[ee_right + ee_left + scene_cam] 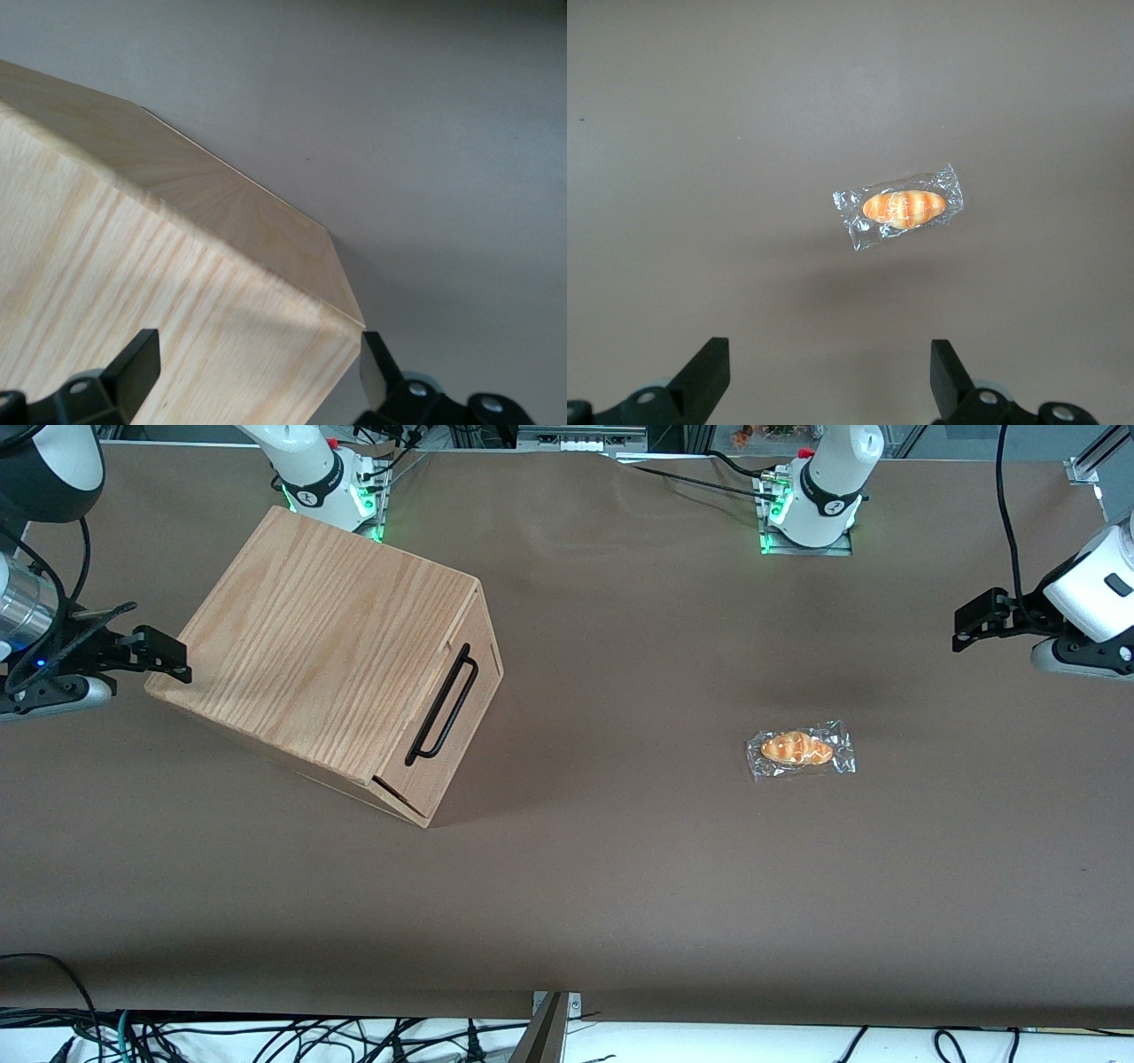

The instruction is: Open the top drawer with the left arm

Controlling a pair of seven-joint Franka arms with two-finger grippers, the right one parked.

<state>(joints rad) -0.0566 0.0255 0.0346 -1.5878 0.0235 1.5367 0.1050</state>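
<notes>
The left arm (1094,593) hangs above the working arm's end of the brown counter (620,886), its hand (970,622) released: both fingers (704,376) stand wide apart, holding nothing and touching nothing. One wrapped bread roll (800,749) lies on the counter, the landmark here. One wooden box (328,651) sits well apart from the roll, toward the parked arm's end. Its top drawer (447,722) is closed, front facing the roll, with one black bar handle (443,704).
</notes>
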